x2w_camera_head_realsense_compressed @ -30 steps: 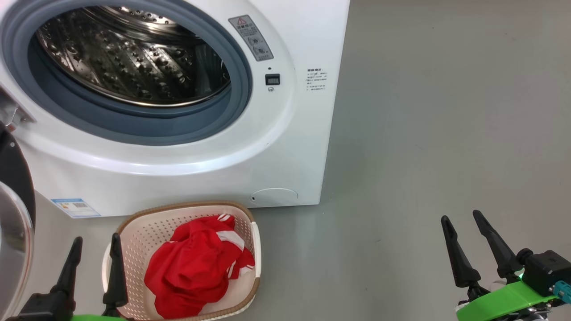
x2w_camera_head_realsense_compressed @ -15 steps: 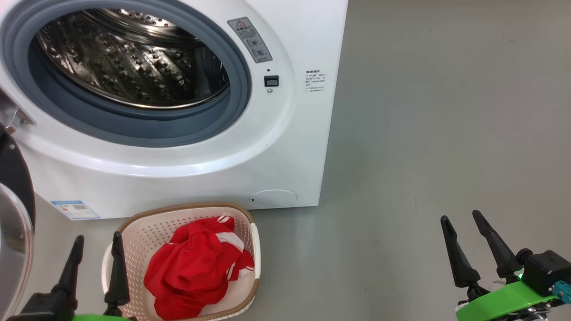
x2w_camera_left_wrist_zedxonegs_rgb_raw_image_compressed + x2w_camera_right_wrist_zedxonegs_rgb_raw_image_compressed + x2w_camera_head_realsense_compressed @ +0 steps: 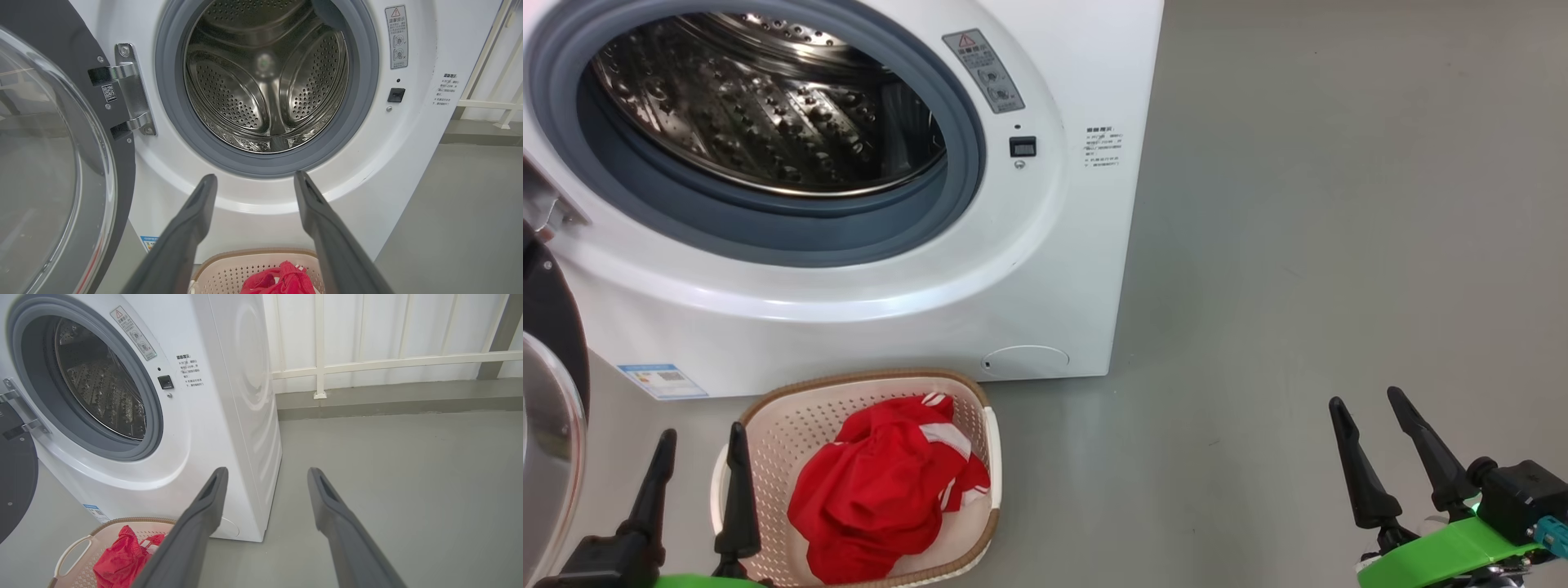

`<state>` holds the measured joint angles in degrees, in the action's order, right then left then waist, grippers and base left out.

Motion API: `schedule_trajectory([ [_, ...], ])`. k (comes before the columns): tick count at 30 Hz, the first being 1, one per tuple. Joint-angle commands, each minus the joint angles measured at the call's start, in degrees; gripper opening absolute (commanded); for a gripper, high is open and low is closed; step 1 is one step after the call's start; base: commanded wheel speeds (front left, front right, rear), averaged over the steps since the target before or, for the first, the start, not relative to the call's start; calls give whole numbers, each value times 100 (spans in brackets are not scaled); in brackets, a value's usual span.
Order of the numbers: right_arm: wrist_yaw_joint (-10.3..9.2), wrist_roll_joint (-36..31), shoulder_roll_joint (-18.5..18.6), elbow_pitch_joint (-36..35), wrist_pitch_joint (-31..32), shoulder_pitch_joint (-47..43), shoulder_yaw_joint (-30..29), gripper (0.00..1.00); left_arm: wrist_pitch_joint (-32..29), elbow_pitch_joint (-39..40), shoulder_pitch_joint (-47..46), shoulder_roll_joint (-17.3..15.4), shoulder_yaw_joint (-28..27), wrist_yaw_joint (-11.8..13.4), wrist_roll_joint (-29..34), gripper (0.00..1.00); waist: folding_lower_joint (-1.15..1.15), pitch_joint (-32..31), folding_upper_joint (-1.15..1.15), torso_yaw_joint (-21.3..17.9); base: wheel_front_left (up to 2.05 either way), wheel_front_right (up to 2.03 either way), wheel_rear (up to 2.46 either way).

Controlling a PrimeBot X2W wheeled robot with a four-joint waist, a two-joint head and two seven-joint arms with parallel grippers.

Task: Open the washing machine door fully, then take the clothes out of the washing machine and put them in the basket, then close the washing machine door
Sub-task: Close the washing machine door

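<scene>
Both pincers stand spread as wide as they go and grip nothing. The left gripper [image 3: 701,435] sits at the lower left of the head view, with one finger in front of the floor [image 3: 1298,245] and the other crossing the left rim of the basket [image 3: 792,425]; whether that finger touches the rim cannot be told. The right gripper [image 3: 1364,398] hangs over bare grey floor, well apart from the basket and from the washing machine [image 3: 1045,269]. The clothes [image 3: 874,490] lie bunched inside the basket, which stands on the floor just in front of the machine, below its round opening. The washing machine door [image 3: 547,327] is swung open at the left, and the picture's edge cuts it off, so that a strip of black rim and part of the glass show. The top of the steel drum [image 3: 760,106] is cut off, as is the basket's near end. The print on the blue label [image 3: 662,380] is too small to read.
</scene>
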<state>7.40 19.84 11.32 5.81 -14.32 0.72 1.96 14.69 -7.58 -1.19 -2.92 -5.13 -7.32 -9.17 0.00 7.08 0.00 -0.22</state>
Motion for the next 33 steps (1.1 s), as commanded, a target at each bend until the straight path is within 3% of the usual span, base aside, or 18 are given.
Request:
schedule_trajectory([
  [1,9,25,80,-159,-68,-14,127,100,31,171,-30,-54,-176,-16,17,100,0,8,0,2,0,0,0],
  [24,9,11,77,-187,-68,-20,131,100,31,231,-31,-32,-164,-16,22,100,0,51,0,39,-3,3,0],
  [33,9,8,71,-193,-68,-3,124,100,31,235,-51,-36,-159,-16,17,100,0,104,0,54,-96,96,0],
])
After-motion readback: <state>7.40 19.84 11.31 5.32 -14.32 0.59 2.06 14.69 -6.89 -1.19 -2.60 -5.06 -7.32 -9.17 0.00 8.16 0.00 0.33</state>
